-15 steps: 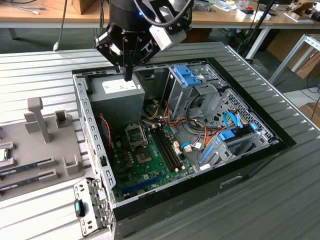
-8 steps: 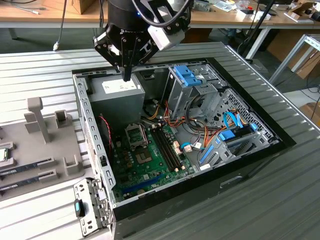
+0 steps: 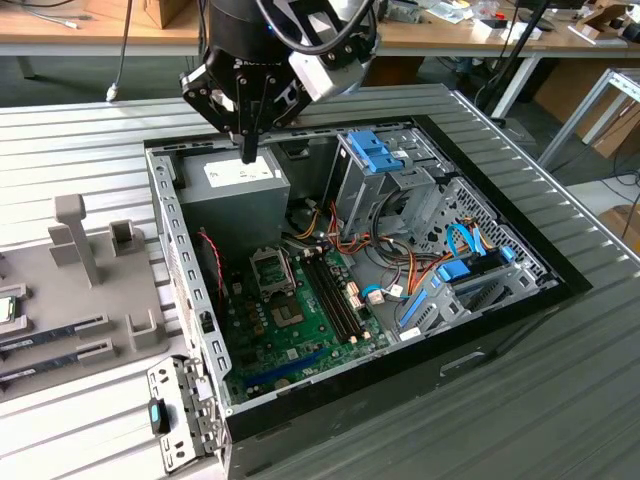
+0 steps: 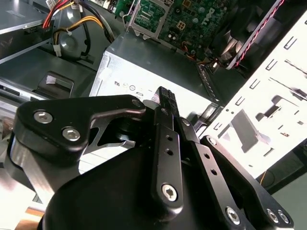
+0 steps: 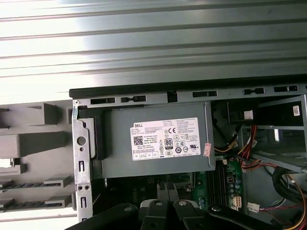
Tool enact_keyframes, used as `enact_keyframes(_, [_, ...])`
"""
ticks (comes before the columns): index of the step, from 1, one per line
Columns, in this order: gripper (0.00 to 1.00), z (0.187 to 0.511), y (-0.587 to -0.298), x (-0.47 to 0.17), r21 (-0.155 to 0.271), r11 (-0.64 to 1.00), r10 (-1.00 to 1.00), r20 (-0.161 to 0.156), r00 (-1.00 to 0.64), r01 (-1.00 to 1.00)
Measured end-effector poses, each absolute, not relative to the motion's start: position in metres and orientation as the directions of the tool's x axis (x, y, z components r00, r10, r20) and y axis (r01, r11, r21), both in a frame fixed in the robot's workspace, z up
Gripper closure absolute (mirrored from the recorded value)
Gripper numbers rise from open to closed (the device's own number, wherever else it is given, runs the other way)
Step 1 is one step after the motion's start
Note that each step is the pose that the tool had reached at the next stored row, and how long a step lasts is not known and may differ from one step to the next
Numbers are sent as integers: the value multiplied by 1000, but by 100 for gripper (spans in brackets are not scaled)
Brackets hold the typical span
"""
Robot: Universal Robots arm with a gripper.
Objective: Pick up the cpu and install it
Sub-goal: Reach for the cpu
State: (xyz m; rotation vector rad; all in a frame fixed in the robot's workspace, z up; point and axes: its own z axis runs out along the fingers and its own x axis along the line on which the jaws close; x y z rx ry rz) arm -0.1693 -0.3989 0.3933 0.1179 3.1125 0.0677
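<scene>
The cpu (image 3: 6, 308), a small flat square with a green rim, lies on the grey holder tray (image 3: 90, 300) at the exterior view's left edge, partly cut off by the frame. My gripper (image 3: 248, 152) hangs shut and empty above the grey power supply (image 3: 235, 185) inside the open computer case, far from the cpu. In the second wrist view the black fingers (image 4: 165, 98) press together over the power supply's label (image 5: 165, 139). The motherboard's cpu socket (image 3: 270, 270) stands open below the power supply, its metal frame (image 4: 148, 17) lifted.
The green motherboard (image 3: 300, 330) carries dark memory slots (image 3: 335, 295) and a bare dark chip (image 3: 287, 317). Blue drive brackets (image 3: 380, 150) and bundled cables (image 3: 400, 270) crowd the case's right. Memory sticks (image 3: 50, 335) and upright posts (image 3: 75, 235) sit on the tray. The case wall (image 3: 175, 260) separates tray from board.
</scene>
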Motion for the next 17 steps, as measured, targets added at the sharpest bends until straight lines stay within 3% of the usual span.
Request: enact_keyframes(17, [89, 393, -399, -177, 44, 996, 76, -24, -997, 75])
